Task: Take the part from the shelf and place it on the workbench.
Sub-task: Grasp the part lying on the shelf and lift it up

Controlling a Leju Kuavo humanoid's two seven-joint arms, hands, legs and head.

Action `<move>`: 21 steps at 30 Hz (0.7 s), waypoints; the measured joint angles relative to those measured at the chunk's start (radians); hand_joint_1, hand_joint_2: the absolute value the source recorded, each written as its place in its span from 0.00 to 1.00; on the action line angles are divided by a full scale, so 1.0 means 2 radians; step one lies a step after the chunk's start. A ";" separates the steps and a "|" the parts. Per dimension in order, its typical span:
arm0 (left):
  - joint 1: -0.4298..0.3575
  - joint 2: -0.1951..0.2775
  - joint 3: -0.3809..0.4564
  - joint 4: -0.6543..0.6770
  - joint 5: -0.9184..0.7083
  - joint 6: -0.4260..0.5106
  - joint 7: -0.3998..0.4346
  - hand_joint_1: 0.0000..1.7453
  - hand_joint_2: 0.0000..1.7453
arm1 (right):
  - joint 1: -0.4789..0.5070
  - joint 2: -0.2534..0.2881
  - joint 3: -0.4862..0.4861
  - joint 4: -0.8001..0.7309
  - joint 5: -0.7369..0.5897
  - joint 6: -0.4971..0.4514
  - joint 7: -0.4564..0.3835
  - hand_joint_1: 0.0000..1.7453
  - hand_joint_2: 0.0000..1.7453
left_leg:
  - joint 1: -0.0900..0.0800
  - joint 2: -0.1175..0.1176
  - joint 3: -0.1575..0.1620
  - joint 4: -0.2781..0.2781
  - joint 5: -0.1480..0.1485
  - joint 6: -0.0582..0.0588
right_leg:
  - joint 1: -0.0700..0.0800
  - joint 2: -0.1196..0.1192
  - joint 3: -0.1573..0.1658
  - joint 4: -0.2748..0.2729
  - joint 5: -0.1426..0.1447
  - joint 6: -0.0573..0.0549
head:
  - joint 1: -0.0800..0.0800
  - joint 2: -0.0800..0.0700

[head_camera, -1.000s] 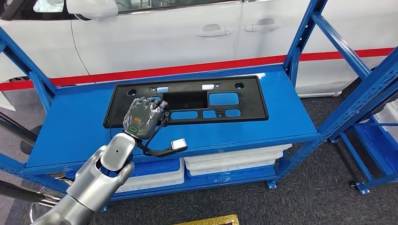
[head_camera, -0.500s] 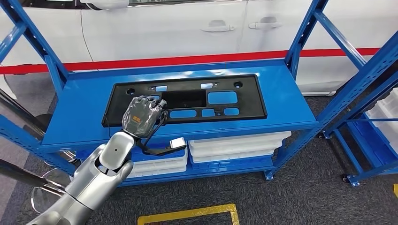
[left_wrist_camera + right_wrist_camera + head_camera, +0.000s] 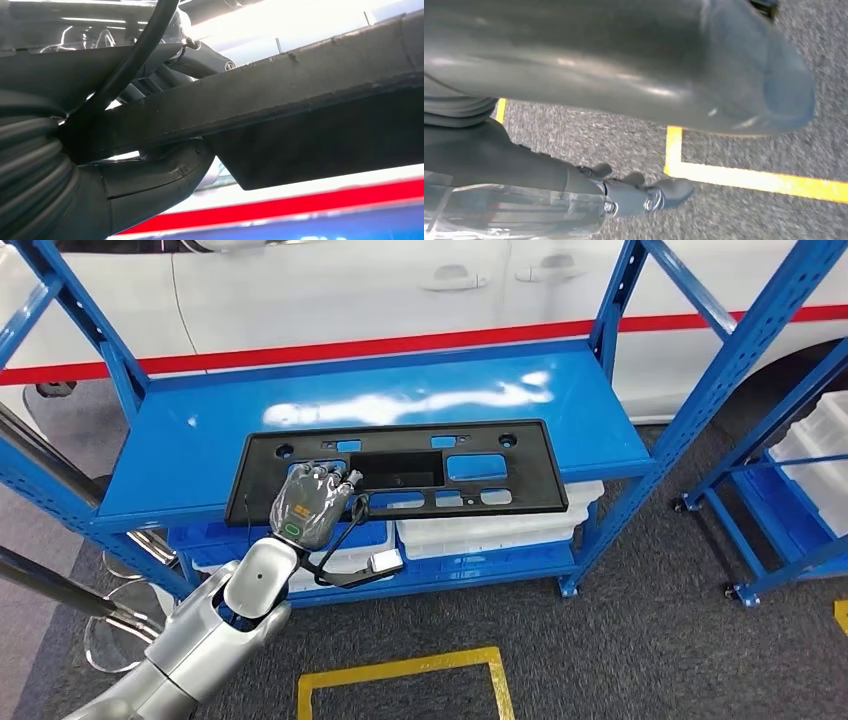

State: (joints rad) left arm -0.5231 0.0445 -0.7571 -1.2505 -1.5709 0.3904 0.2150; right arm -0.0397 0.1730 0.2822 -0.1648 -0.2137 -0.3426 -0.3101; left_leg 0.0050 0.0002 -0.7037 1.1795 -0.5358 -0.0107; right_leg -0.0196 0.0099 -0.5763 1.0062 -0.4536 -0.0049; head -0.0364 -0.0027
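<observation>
nearest thing in the head view is the silver left arm, with the yellow tape line (image 3: 400,673) on the grey carpet farther off. the left robot hand (image 3: 310,502) holds the black plastic panel (image 3: 400,472) near its left end, fingers curled over the front edge. in the left wrist view the thumb (image 3: 165,175) sits under the panel's edge (image 3: 280,95), so it's a proper clamp, not just resting on top. the panel looks pulled partly off the blue shelf (image 3: 180,455), front edge hanging past the shelf lip, the rest flat on it or just above, hard to say which.

the right robot hand (image 3: 644,195) hangs down over the floor with nothing in it, fingers only loosely bent.

my take on doing this well: the grip is way off-centre on a long floppy part, so the far end will want to sag or swing. i'd keep it level, draw it straight out slowly, and watch the blue uprights (image 3: 610,330) on either side. white bins (image 3: 490,535) sit below, white car (image 3: 350,290) behind.
</observation>
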 joint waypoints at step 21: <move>0.039 0.100 -0.022 -0.069 0.000 -0.023 0.030 1.00 1.00 | 0.006 0.002 -0.035 0.001 -0.035 -0.002 -0.023 0.00 0.00 | -0.005 0.005 0.036 -0.080 0.064 0.025 | 0.003 -0.003 -0.023 0.105 -0.024 0.021 | 0.000 0.000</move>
State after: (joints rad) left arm -0.4444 0.2447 -0.8016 -1.3877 -1.5709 0.3436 0.2759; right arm -0.0287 0.1776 0.2126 -0.1634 -0.2834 -0.3470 -0.3551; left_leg -0.0045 0.0100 -0.6308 1.0195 -0.4071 0.0400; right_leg -0.0144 0.0041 -0.6217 1.2169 -0.5025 0.0373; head -0.0362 -0.0027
